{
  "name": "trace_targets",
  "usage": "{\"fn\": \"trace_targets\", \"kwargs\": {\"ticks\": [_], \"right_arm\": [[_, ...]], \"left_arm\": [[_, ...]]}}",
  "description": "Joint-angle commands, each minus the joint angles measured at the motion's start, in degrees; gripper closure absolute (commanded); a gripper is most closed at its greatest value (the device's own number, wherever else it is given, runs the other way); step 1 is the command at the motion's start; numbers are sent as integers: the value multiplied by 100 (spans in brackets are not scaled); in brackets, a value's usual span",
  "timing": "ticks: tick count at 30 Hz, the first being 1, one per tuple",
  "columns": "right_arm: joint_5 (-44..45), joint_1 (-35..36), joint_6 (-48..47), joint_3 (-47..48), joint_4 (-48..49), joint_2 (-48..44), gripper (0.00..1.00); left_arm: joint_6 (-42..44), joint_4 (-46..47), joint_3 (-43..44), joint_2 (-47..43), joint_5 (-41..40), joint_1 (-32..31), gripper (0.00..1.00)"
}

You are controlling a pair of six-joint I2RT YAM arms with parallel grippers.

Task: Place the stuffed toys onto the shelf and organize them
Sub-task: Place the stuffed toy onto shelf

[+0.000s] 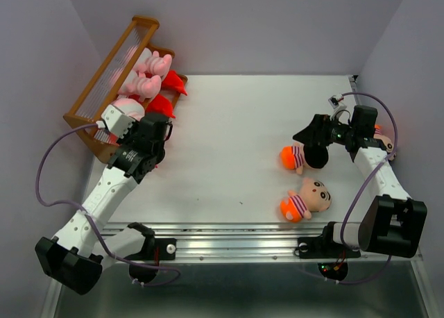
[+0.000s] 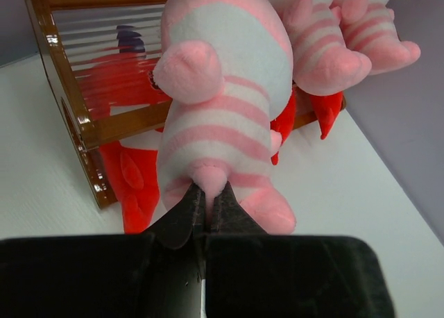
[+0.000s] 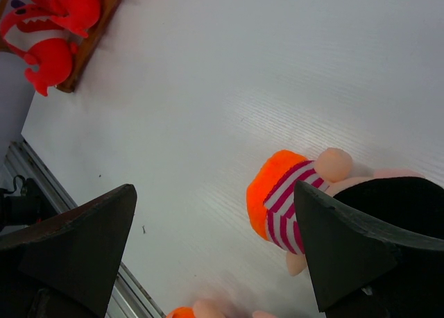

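The brown wooden shelf [image 1: 111, 75] stands at the far left. Two pink striped pigs [image 1: 154, 62] sit on it, with red monsters [image 1: 166, 96] on the step below. My left gripper [image 1: 141, 127] is shut on a third pig [image 1: 127, 108] at the shelf's near end; in the left wrist view the gripper [image 2: 207, 196] pinches the pig [image 2: 222, 89] by a pink nub at its bottom. My right gripper [image 1: 311, 146] is open above a boy doll [image 1: 293, 158]; in the right wrist view the gripper [image 3: 215, 235] has the doll [image 3: 281, 200] beside its right finger.
A second boy doll [image 1: 306, 198] lies near the front rail, right of centre. A third doll [image 1: 383, 139] is mostly hidden behind the right arm. The side walls stand close to the shelf and to the right arm.
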Motion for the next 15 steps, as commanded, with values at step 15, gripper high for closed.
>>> {"fn": "trace_targets", "kwargs": {"ticks": [15], "right_arm": [[14, -92, -128, 28, 309, -15, 0]], "left_arm": [[296, 1522, -239, 282, 802, 1632, 100]]}}
